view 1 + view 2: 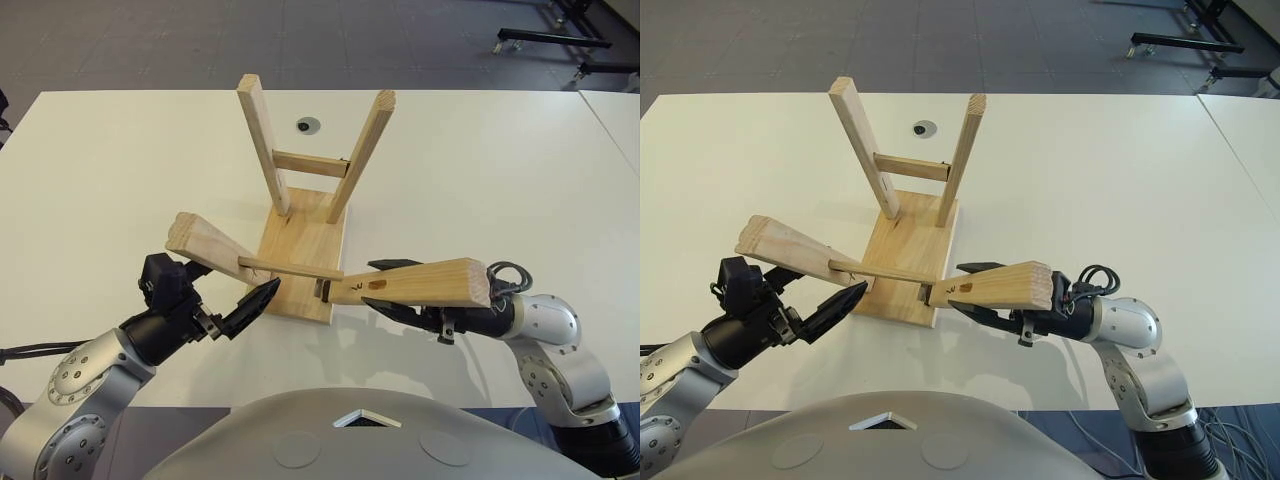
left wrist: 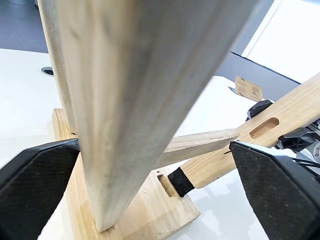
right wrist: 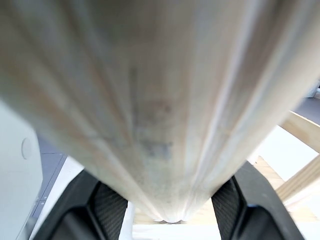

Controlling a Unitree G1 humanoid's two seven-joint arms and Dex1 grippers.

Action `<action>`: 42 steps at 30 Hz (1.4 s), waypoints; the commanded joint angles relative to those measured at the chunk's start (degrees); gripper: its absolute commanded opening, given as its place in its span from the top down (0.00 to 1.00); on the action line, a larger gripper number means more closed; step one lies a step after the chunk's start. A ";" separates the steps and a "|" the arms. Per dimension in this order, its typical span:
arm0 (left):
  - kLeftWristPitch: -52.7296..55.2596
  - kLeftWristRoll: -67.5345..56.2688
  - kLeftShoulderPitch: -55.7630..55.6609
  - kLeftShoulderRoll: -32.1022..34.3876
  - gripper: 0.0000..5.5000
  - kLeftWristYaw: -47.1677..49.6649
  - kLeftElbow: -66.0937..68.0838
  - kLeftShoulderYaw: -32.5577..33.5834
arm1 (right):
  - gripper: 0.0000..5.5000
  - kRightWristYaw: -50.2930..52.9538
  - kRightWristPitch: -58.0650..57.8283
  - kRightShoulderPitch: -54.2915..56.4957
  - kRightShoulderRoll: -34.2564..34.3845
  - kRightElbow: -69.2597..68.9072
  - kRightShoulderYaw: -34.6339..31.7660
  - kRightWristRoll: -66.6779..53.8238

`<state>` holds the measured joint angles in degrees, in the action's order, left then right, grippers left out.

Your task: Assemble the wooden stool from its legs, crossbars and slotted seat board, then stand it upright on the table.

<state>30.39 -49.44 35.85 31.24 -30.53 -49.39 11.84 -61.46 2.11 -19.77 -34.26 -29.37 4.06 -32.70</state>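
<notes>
The slotted seat board (image 1: 300, 250) lies flat on the white table (image 1: 120, 170). Two legs (image 1: 262, 140) stand upright in its far end, joined by a crossbar (image 1: 310, 164). A third leg (image 1: 205, 245) leans over the board's near left corner, between the fingers of my left gripper (image 1: 245, 288). In the left wrist view that leg (image 2: 125, 100) touches one pad (image 2: 35, 190), and a gap shows before the other pad. A thin crossbar (image 1: 290, 268) runs from it to the fourth leg (image 1: 420, 283). My right gripper (image 1: 385, 288) is shut on that leg, holding it nearly level at the board's near right corner.
A round cable hole (image 1: 308, 125) sits in the table behind the stool. A second white table (image 1: 615, 110) adjoins at the right. Black metal frames (image 1: 555, 38) stand on the floor beyond. The table's near edge runs just below both arms.
</notes>
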 commanded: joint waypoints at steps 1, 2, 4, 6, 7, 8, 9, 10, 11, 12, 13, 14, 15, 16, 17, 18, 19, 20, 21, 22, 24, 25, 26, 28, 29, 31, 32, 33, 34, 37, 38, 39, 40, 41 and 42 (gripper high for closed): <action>-0.08 0.18 -0.20 0.26 0.02 0.47 -0.84 -0.28 | 0.63 -0.55 1.29 -0.65 0.82 1.83 1.09 1.15; 0.01 0.06 -0.23 0.39 0.02 0.41 -0.83 -0.20 | 0.63 -0.52 1.76 -0.73 1.05 2.23 1.23 1.33; 0.11 -0.13 -0.13 0.59 0.02 0.25 -0.82 0.02 | 0.63 -0.31 2.12 -0.95 1.14 2.07 1.17 1.28; 0.29 -0.24 -0.21 0.79 0.02 0.18 -0.90 -0.02 | 0.63 -0.09 2.42 -1.60 1.07 1.44 0.85 0.98; 0.38 -0.39 -0.28 0.92 0.02 0.10 -0.86 0.11 | 0.63 -0.03 2.58 -1.87 1.08 1.12 0.69 0.75; 0.44 -0.52 -0.28 1.03 0.02 0.04 -0.86 0.22 | 0.63 0.01 2.74 -2.17 1.05 0.87 0.43 0.41; 0.45 -0.64 -0.10 1.09 0.02 -0.01 -0.92 0.36 | 0.63 -0.13 3.00 -2.57 0.89 0.62 -0.28 -0.39; 0.39 -0.65 0.23 1.08 0.02 0.01 -1.08 0.41 | 0.63 -0.40 3.25 -2.94 0.63 0.42 -1.11 -1.22; 0.30 -0.60 0.63 0.97 0.02 0.14 -1.32 0.37 | 0.63 -0.78 3.41 -3.24 0.37 0.34 -1.86 -1.92; 0.26 -0.62 0.88 0.92 0.02 0.21 -1.43 0.36 | 0.63 -0.83 3.40 -3.45 0.37 0.23 -2.52 -2.70; 0.22 -0.64 1.13 0.80 0.02 0.32 -1.56 0.29 | 0.63 -0.89 3.32 -3.30 0.56 0.30 -2.72 -3.16; 0.13 -0.54 1.47 0.61 0.02 0.49 -1.77 0.13 | 0.63 -1.00 3.21 -2.81 0.90 0.71 -2.51 -3.17; 0.07 -0.49 1.68 0.49 0.02 0.58 -1.87 0.02 | 0.63 -1.02 3.23 -2.29 1.34 1.09 -2.09 -2.88; 0.01 -0.39 1.85 0.34 0.02 0.71 -1.98 -0.18 | 0.63 -1.00 3.26 -1.70 1.85 1.50 -1.48 -2.49; 0.02 -0.29 1.81 0.24 0.02 0.85 -2.04 -0.48 | 0.63 -1.01 3.41 -1.11 2.44 2.13 -0.85 -2.05; 0.09 -0.27 1.60 0.22 0.02 0.97 -2.02 -0.73 | 0.63 -1.00 3.58 -0.80 2.88 2.58 -0.43 -1.78; 0.17 -0.29 1.33 0.25 0.02 1.06 -1.98 -0.94 | 0.63 -0.99 3.71 -0.69 3.16 2.88 -0.23 -1.68; 0.24 -0.41 1.03 0.37 0.02 1.11 -1.91 -1.05 | 0.63 -1.03 3.77 -0.77 3.32 2.97 -0.29 -1.77; 0.27 -0.53 0.86 0.51 0.02 1.07 -1.83 -1.04 | 0.63 -1.02 3.70 -0.89 3.33 2.84 -0.54 -2.04; 0.30 -0.62 0.71 0.62 0.02 1.06 -1.79 -1.05 | 0.63 -1.08 3.62 -0.98 3.30 2.78 -0.86 -2.30; 0.30 -0.75 0.73 0.76 0.02 0.97 -1.74 -0.89 | 0.63 -1.27 3.47 -1.07 3.00 2.72 -1.34 -2.41; 0.29 -0.83 0.81 0.79 0.02 0.99 -1.79 -0.77 | 0.63 -1.32 3.53 -1.01 2.73 2.83 -1.61 -2.05; 0.30 -0.83 0.82 0.75 0.02 1.12 -1.84 -0.80 | 0.63 -1.21 3.51 -0.86 2.56 2.92 -1.82 -1.67; 0.22 -0.70 0.97 0.58 0.02 1.31 -1.94 -0.96 | 0.63 -0.25 2.93 0.41 2.62 3.05 -1.43 -0.22; 0.16 -0.62 1.09 0.44 0.02 1.47 -2.04 -1.10 | 0.63 0.13 2.46 1.19 2.67 3.01 -1.03 0.31; -0.08 -0.49 1.41 0.23 0.02 1.67 -2.13 -1.23 | 0.63 0.81 1.55 2.24 2.68 2.55 -0.09 1.29; -0.15 -0.44 1.47 0.16 0.02 1.76 -2.15 -1.30 | 0.63 1.13 1.20 2.53 2.67 2.30 0.28 1.66; -0.22 -0.42 1.53 0.11 0.02 1.81 -2.16 -1.35 | 0.63 1.56 0.78 2.83 2.77 1.96 0.72 2.00; -0.26 -0.39 1.54 0.06 0.02 1.86 -2.17 -1.45 | 0.63 1.39 0.88 2.98 2.74 2.39 0.71 1.95; -0.41 -0.36 1.60 -0.03 0.02 2.07 -2.27 -1.59 | 0.63 -0.13 1.74 3.29 1.94 4.45 0.06 1.67; -0.51 -0.37 1.67 -0.05 0.02 2.13 -2.30 -1.60 | 0.63 -0.51 1.90 3.56 1.65 4.99 -0.13 1.86; -0.59 -0.37 1.75 -0.07 0.02 2.23 -2.36 -1.62 | 0.63 -0.82 2.02 3.86 1.41 5.41 -0.26 2.01; -0.65 -0.38 1.80 -0.08 0.02 2.33 -2.40 -1.64 | 0.63 -1.04 2.11 4.16 1.27 5.75 -0.33 2.11; -0.66 -0.42 1.82 -0.09 0.02 2.41 -2.47 -1.67 | 0.63 -1.23 2.11 4.42 1.00 6.08 -0.38 2.35; -0.64 -0.51 1.91 -0.11 0.02 2.51 -2.60 -1.60 | 0.63 -1.57 2.05 4.64 0.69 6.51 -0.52 2.38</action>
<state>29.99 -50.16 37.61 30.95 -28.54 -51.12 10.29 -62.49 4.30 -16.07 -32.10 -24.18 4.42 -31.53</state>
